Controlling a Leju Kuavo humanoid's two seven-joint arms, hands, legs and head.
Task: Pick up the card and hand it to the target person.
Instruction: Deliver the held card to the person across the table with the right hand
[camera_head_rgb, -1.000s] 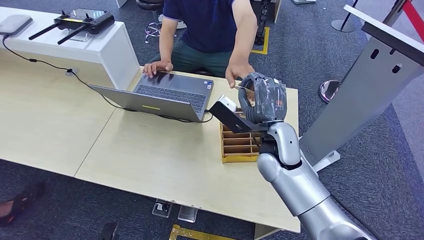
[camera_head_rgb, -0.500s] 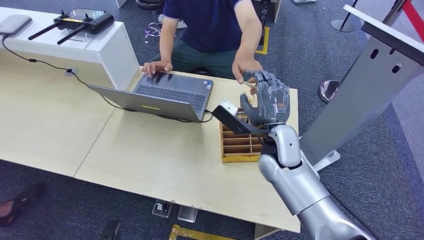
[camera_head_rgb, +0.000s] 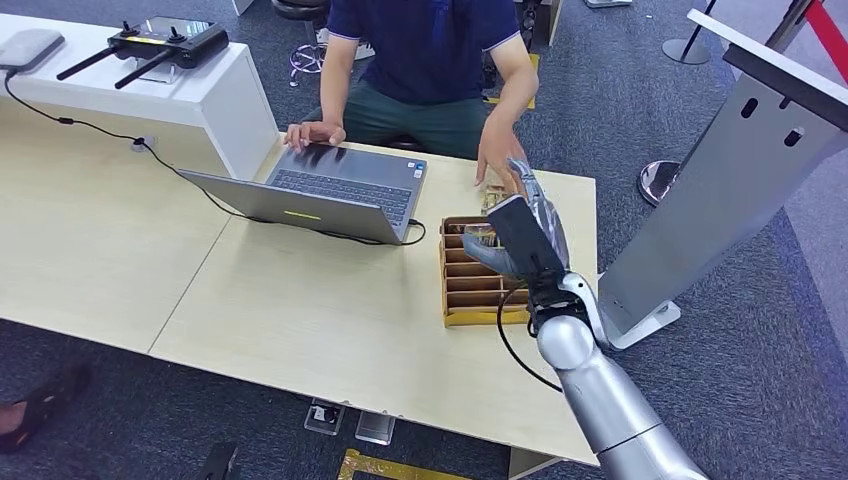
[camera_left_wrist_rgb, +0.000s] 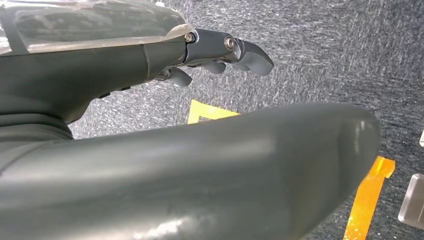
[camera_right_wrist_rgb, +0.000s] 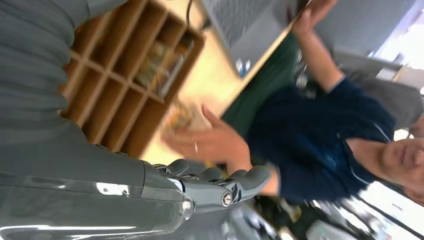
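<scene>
The card (camera_head_rgb: 490, 200) lies on the table's far edge under the fingers of the seated person's hand (camera_head_rgb: 498, 158). The right wrist view has that hand (camera_right_wrist_rgb: 212, 142) spread over the card (camera_right_wrist_rgb: 179, 117). My right hand (camera_head_rgb: 528, 232) hovers over the wooden slotted box (camera_head_rgb: 480, 318), fingers (camera_right_wrist_rgb: 235, 185) stretched out and apart, holding nothing. Another card (camera_right_wrist_rgb: 162, 62) sits in one slot of the box (camera_right_wrist_rgb: 197, 40). My left hand (camera_left_wrist_rgb: 200, 165) hangs over grey carpet, its fingers (camera_left_wrist_rgb: 225, 47) extended with nothing in them.
An open laptop (camera_head_rgb: 330, 195) with a cable stands left of the box, the person's other hand on it. A slanted grey stand (camera_head_rgb: 700, 180) rises just right of the table. A black controller (camera_head_rgb: 165, 40) rests on the white cabinet at far left.
The person took the card from my right hand and laid it on the table. My right hand opened, turned and sank over the box.
</scene>
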